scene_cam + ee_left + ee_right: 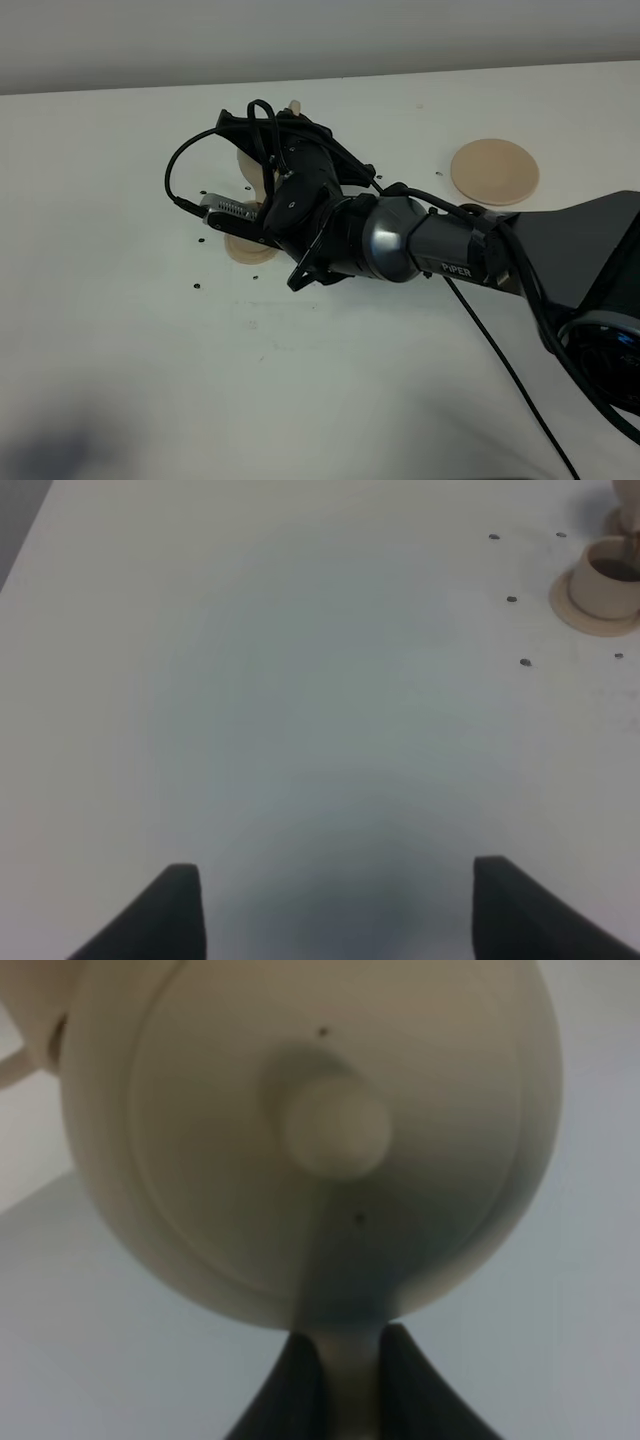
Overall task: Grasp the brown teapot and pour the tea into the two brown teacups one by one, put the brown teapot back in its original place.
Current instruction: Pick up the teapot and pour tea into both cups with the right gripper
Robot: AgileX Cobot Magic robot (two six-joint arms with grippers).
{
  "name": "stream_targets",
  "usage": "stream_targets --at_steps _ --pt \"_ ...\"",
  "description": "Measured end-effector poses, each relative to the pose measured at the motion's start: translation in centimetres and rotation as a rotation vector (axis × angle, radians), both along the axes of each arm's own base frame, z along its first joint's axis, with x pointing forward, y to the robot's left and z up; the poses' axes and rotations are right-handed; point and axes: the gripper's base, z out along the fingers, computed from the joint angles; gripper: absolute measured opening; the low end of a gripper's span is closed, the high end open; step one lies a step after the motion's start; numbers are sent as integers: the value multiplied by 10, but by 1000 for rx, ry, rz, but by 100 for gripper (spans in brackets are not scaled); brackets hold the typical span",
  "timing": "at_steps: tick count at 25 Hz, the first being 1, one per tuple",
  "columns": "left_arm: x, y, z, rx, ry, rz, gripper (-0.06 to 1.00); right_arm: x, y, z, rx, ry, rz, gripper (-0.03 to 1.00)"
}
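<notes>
Right gripper (pixel 350 1360) clamped on the brown teapot (pixel 310 1150) by its loop handle (pixel 350 1410). Rigid ceramic, likely slick, brittle; handle is the right hold. Left gripper (pixel 335 915) jaws apart over bench (pixel 300 680).

teapot (pixel 310 1130): light-tan ceramic, smooth with a soft sheen
teacup (pixel 608 580): same tan ceramic, looks matt
big saucer (pixel 494 172): tan, plain matt finish
tabletop (pixel 300 380): white, smooth, matt, few dark specks
arm joint (pixel 390 240): glossy silvery metal, black plastic-ish casing around it
left fingers (pixel 170 920): dark, matt
</notes>
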Motion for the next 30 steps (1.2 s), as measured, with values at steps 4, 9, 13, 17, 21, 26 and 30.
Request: stream_targets --at_steps 4,9,13,17,21,26,30 --pt "0 0 0 0 0 0 59 -3 3 0 -9 -1 13 9" --pt "0 0 0 0 0 0 59 -4 4 0 -22 -2 23 9" --pt "0 0 0 0 0 0 59 -4 4 0 -37 -4 29 9" --pt "0 0 0 0 0 0 59 -4 4 0 -49 -6 33 9" --pt "0 0 0 0 0 0 59 -5 6 0 -71 -11 43 9" --pt "0 0 0 0 0 0 59 -8 8 0 -82 -12 55 9" --pt "0 0 0 0 0 0 59 -7 8 1 -86 -16 56 9"
